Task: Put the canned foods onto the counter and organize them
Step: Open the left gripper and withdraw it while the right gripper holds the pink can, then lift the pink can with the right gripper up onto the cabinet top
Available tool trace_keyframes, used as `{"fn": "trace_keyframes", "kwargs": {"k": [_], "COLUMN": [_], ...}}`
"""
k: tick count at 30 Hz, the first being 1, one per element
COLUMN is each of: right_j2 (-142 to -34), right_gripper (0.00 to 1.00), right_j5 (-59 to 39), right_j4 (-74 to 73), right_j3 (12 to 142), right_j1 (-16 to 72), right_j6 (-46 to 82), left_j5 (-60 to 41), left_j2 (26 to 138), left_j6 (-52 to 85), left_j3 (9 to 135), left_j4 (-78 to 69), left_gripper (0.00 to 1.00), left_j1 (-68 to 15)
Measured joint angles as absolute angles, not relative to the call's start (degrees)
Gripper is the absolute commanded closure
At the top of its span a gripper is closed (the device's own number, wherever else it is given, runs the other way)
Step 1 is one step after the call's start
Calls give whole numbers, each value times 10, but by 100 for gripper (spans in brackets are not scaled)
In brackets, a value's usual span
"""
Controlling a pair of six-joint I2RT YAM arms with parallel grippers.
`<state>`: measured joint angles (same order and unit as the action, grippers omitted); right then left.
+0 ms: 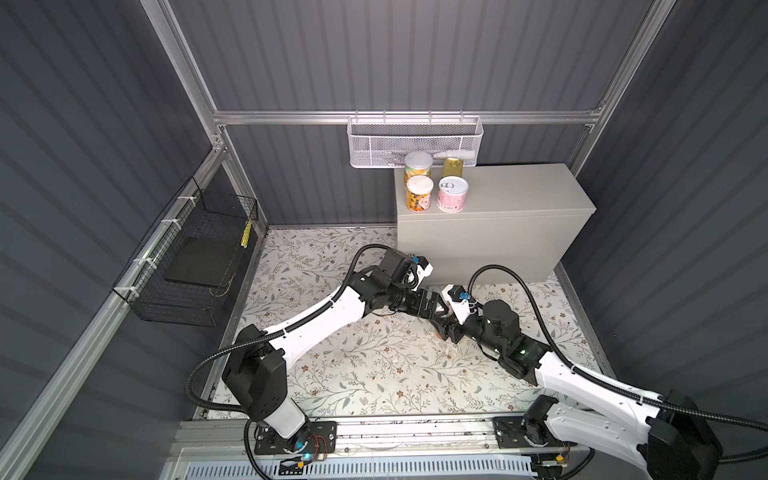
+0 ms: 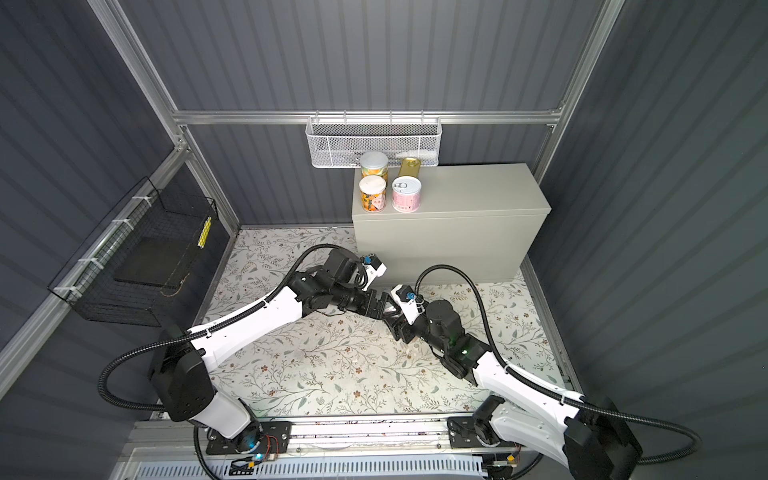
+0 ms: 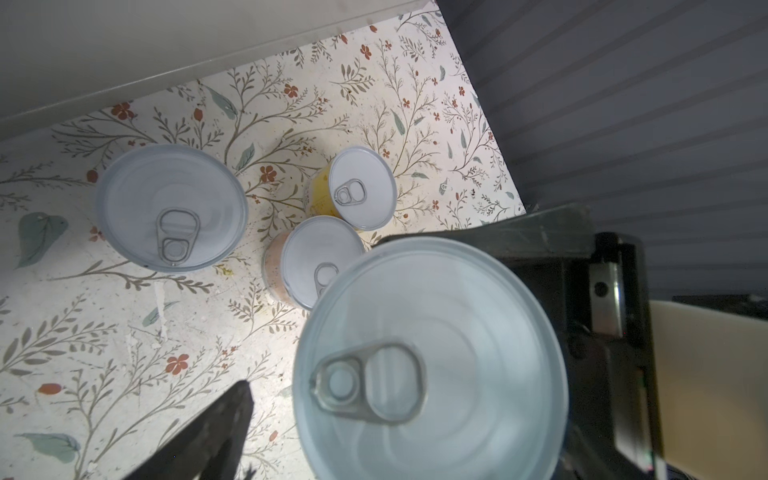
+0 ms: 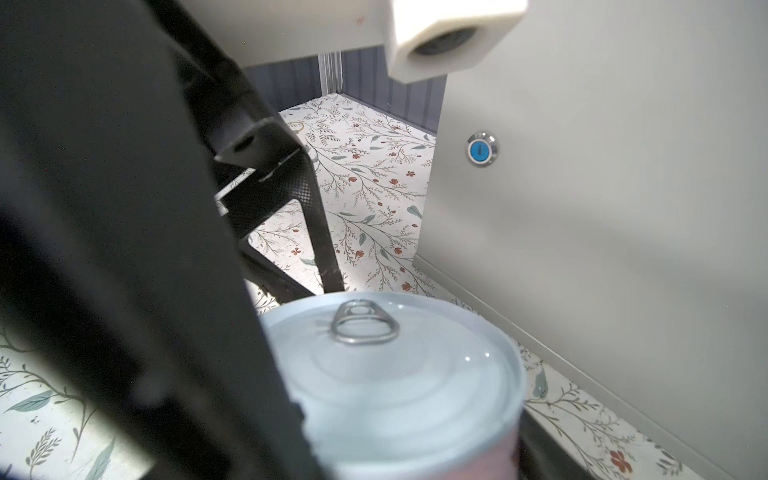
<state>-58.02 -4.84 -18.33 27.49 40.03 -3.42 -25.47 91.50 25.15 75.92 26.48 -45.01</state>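
Observation:
A silver-topped can (image 3: 430, 361) with a pinkish side (image 4: 390, 374) hangs low over the floral floor, and my right gripper (image 1: 446, 322) is shut on it. My left gripper (image 1: 430, 305) faces it from the other side with its jaws open; one dark finger (image 3: 216, 432) stands apart from the can. Three more cans stand on the floor: a wide one (image 3: 172, 208), a yellow one (image 3: 361, 193) and a pinkish one (image 3: 320, 259). On the counter (image 1: 519, 195) stand two orange-labelled cans (image 1: 419, 193), a pink can (image 1: 452, 194) and a gold tin (image 1: 454, 167).
The counter's front with its blue lock (image 4: 482, 148) rises close behind both grippers. A white mesh basket (image 1: 415, 141) hangs on the back rail. A black wire basket (image 1: 195, 257) hangs on the left wall. Dark ribbed walls enclose the floor.

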Motion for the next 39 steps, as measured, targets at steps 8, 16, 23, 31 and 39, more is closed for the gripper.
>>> {"fn": "trace_keyframes", "kwargs": {"k": [8,16,23,31,39], "right_j2": [-578,-589,-590,-589,-556], "right_gripper": [30,30,31,30,31], "right_j5": [-36,-23,-17,-10,6], "right_j4": [-183,-183,-166,-102,-24], "right_j3": [273,273,281,322,349], "right_j1": [400,397,397,394,394], "right_j6": [-25,-2,11,40,69], "left_j5": [-220,-126,-2,153,215], "left_j2": [888,844,779,743,768], "left_j6": [253,253,227,179,134], "left_j3": [746,708,632,532,427], "left_j4": [251,242,225,118,-6], "left_gripper": [0,0,0,0,0], "left_j1": [-451,-441,-441,-435,-418]}}
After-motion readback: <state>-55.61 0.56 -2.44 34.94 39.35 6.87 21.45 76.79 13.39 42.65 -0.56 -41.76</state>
